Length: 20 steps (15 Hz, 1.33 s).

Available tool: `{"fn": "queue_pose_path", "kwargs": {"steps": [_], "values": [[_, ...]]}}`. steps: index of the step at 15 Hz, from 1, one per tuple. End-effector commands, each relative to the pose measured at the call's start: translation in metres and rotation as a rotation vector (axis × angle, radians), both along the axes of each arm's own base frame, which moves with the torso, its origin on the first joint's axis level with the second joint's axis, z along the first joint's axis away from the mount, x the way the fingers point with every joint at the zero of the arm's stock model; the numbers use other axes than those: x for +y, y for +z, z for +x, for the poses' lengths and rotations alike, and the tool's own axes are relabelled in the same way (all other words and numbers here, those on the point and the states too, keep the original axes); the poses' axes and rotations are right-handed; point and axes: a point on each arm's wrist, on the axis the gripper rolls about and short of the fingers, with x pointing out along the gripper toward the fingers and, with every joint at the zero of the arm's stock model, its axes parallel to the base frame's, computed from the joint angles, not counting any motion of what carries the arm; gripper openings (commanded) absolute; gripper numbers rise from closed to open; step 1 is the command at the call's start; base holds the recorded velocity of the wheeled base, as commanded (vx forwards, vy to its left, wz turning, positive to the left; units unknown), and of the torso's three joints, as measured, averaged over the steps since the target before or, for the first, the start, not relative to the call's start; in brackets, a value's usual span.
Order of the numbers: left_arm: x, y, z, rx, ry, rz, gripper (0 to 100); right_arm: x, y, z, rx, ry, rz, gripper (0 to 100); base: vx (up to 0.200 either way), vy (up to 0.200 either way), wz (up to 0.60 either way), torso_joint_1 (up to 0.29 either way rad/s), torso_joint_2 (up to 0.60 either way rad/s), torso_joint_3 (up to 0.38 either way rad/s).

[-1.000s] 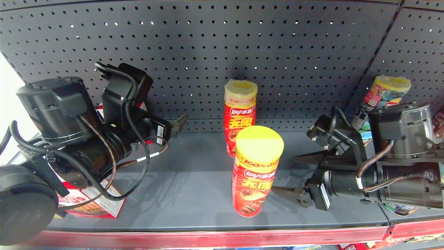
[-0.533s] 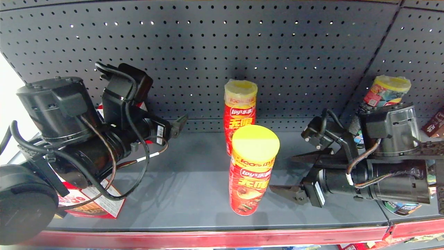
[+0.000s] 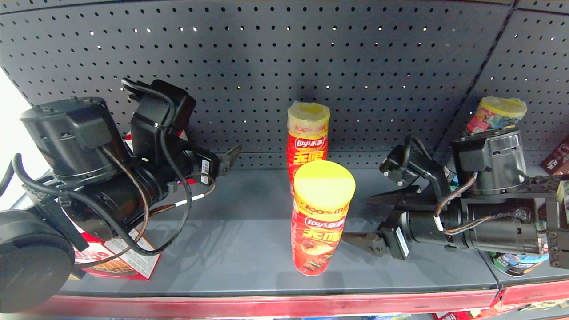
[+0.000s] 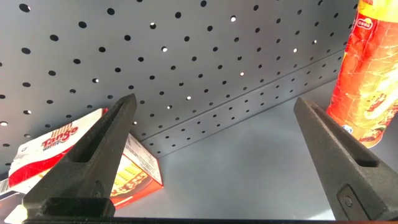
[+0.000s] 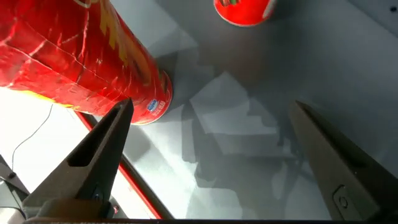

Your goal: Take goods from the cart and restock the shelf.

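Two red chip cans with yellow lids stand on the grey shelf (image 3: 240, 240). The front can (image 3: 321, 222) is near the shelf's front edge, and the back can (image 3: 307, 138) stands a little in front of the pegboard. My right gripper (image 3: 357, 218) is open just right of the front can, and its near fingertip (image 3: 351, 238) is at the can's side. In the right wrist view the front can (image 5: 81, 56) lies beside one finger (image 5: 99, 155), outside the gap of the gripper (image 5: 211, 106). My left gripper (image 4: 211, 118) is open over bare shelf at the left, with the back can (image 4: 367, 74) beyond it.
A red and white box (image 3: 113, 262) lies under my left arm; it is also in the left wrist view (image 4: 62, 140). A wrapped can (image 3: 493, 113) stands behind my right arm. The pegboard (image 3: 311, 58) closes the back. The red shelf lip (image 3: 266, 306) runs along the front.
My right arm has moved left and a little toward the back. The front can has shifted slightly left with it. The left arm has stayed still.
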Motion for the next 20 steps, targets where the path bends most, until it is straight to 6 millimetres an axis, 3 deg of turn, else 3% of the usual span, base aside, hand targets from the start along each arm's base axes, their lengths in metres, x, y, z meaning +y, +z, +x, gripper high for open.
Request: {"fn": "queue_pose_path", "kwargs": {"steps": [1, 7, 10, 13, 20], "values": [[0.0, 0.0, 0.0, 0.0, 0.001, 0.0, 100, 0.005, -0.002, 0.002, 0.005, 0.011, -0.004, 100, 0.0, 0.0, 0.0, 0.0, 0.0, 0.0], [0.002, 0.001, -0.001, -0.003, 0.007, -0.001, 100, 0.004, 0.001, 0.002, -0.015, 0.002, 0.01, 100, 0.0, 0.0, 0.0, 0.0, 0.0, 0.0], [0.01, 0.003, -0.005, -0.011, 0.022, -0.005, 100, -0.009, 0.019, -0.005, -0.083, -0.041, 0.055, 100, 0.0, 0.0, 0.0, 0.0, 0.0, 0.0], [0.008, -0.007, -0.011, 0.021, 0.008, 0.014, 100, -0.022, 0.017, -0.013, -0.08, -0.066, 0.052, 100, 0.0, 0.0, 0.0, 0.0, 0.0, 0.0], [-0.001, -0.024, -0.056, 0.093, -0.108, 0.115, 100, -0.026, 0.013, -0.014, -0.071, -0.078, 0.044, 100, 0.0, 0.0, 0.0, 0.0, 0.0, 0.0]]}}
